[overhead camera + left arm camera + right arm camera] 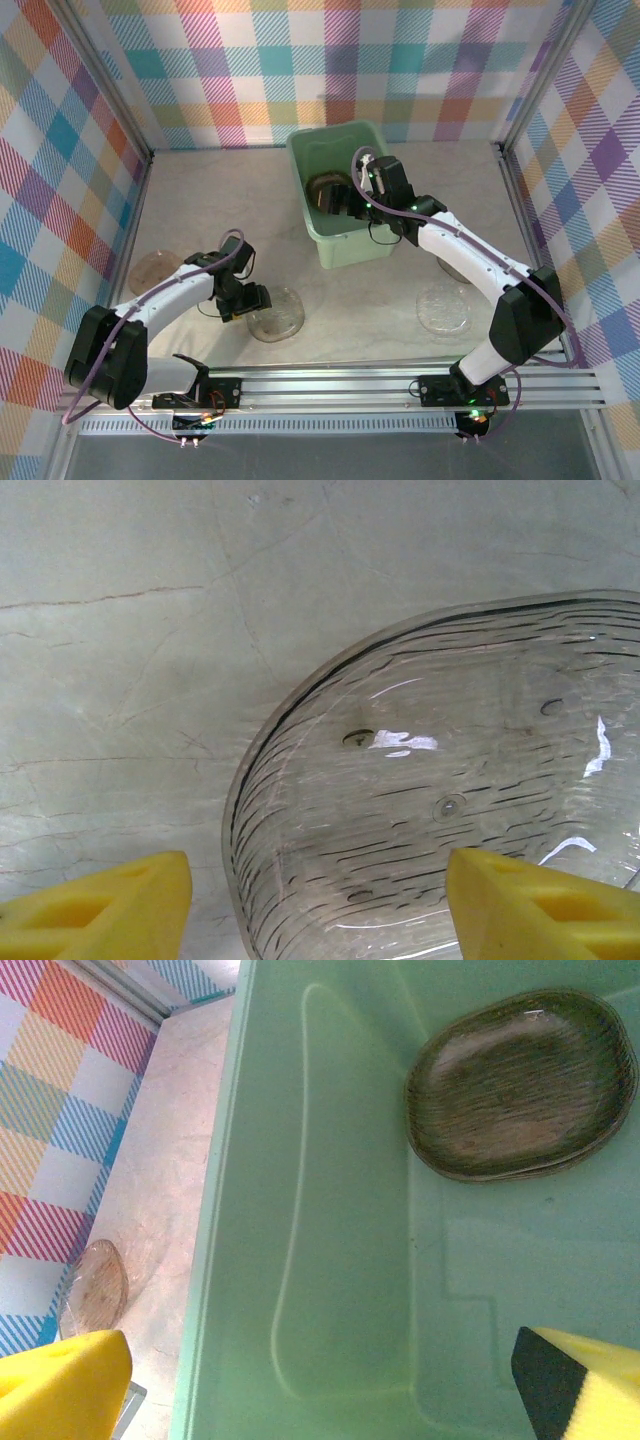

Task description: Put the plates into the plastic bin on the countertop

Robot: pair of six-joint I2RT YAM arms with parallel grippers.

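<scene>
Wide beige countertop [200, 200], and the mint-green plastic bin [335, 245] sits toward the far edge, about midway along it. A stack of dark, smoky plates [328, 190] already lies on its floor, and the right wrist view shows that stack [520, 1085] tucked toward one end of the bin. The right gripper [355, 198] hangs over the bin's open top with its claw spread wide and nothing in it [320, 1385], so that side reads as a drop made. The live action is on the left, where the left gripper [245, 300] is down by the near edge, left of middle, at a clear plate [276, 313]. In its wrist view the claw [320, 910] stands open with the clear plate's [450, 780] curved rim between the two fingers. From this angle I cannot tell whether either pad touches the glassy rim. I'd call the step in hand the pick of this plate. The next move calls for pinching the thin rim squarely, lifting it clear and carrying it across to the bin. Three more wait, a pinkish plate [155, 268] by the left edge, a clear one [445, 307] toward the near right corner and one partly hidden under the right arm.
</scene>
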